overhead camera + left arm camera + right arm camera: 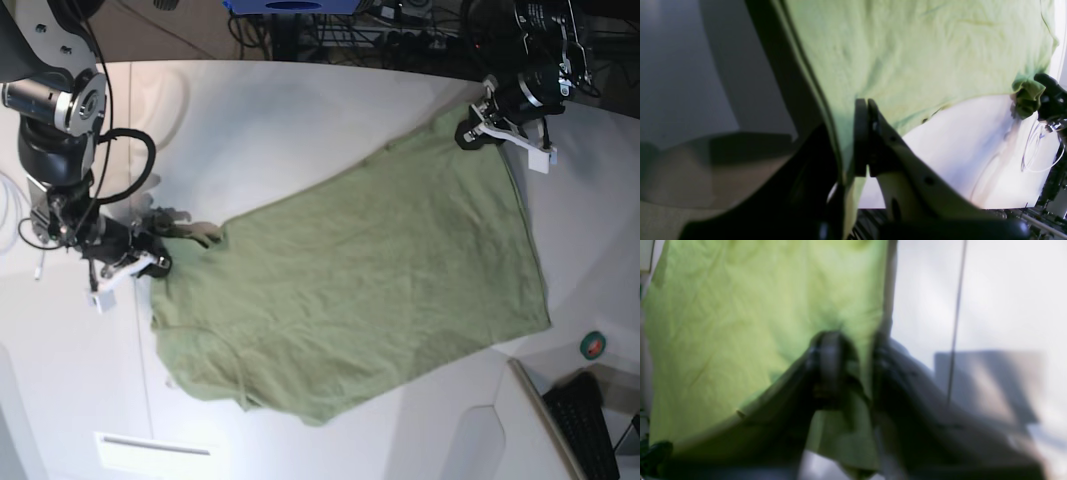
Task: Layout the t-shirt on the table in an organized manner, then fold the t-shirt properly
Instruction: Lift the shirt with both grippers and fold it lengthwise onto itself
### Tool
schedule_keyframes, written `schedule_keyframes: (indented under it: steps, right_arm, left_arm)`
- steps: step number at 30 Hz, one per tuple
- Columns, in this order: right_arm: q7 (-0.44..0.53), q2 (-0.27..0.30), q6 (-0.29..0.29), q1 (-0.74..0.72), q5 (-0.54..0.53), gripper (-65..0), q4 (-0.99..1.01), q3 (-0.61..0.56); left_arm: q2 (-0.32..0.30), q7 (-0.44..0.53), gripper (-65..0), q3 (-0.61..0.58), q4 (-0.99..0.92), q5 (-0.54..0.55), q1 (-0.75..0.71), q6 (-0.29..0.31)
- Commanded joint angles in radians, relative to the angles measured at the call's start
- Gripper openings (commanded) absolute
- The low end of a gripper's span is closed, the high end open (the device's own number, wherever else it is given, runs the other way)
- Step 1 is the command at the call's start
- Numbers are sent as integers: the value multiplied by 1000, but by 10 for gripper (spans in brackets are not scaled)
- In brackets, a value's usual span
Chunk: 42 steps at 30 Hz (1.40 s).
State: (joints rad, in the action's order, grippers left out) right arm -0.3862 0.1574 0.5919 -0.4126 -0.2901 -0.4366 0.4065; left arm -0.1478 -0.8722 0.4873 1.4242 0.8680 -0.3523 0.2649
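I have the shirt (pixel 380 290) spread across the table (pixel 300 110), stretched on a diagonal between my 2 arms, one end near the far edge and the sleeve and collar end bunched toward the near side. The left gripper (pixel 472 133) is clamped tight on one corner of the hem; in its wrist view the jaws are pressed together with cloth pinched between them. The right gripper (pixel 150 262) is closing on a fold of cloth at the opposite end, though its wrist view is blurred, so I can't judge how deep the bite is.

My worry is the thin grips. If I pull to flatten and either pinch holds only 1 layer near the edge, the cloth could slip out and the shirt would slump back into wrinkles. Uneven pulling would skew it further off square. Dragging it could also push the lower corner toward the green tape roll (pixel 594 346) and keyboard (pixel 590 425) nearby
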Motion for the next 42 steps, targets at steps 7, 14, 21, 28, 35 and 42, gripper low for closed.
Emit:
schedule_keyframes:
  steps: [7, 14, 21, 28, 35, 42]
  right_arm:
    - [-254, 3, -19, 123, 47, -650, -327, 6]
    - [-412, -38, -19, 446, 45, -650, -987, 9]
    - [-415, -106, -19, 771, 45, -650, -1513, 52]
    - [-196, -158, -19, 852, -36, -650, -1600, 121]
    - [-132, -141, -19, 705, -56, -650, -1600, 118]
    - [-254, -89, -23, 409, -53, -650, -1576, 48]
  left_arm:
    - [-13, 9, -650, -2, 92, 20, -31, 9]
    - [-60, 8, -650, 7, 244, 20, -109, 9]
    - [-141, 14, -650, 9, 502, 20, -236, 9]
    - [-143, 15, -650, 41, 564, 26, -150, 9]
    - [-77, 9, -650, 46, 556, 26, 108, 9]
    - [-23, 9, -650, 43, 433, 20, 361, 7]
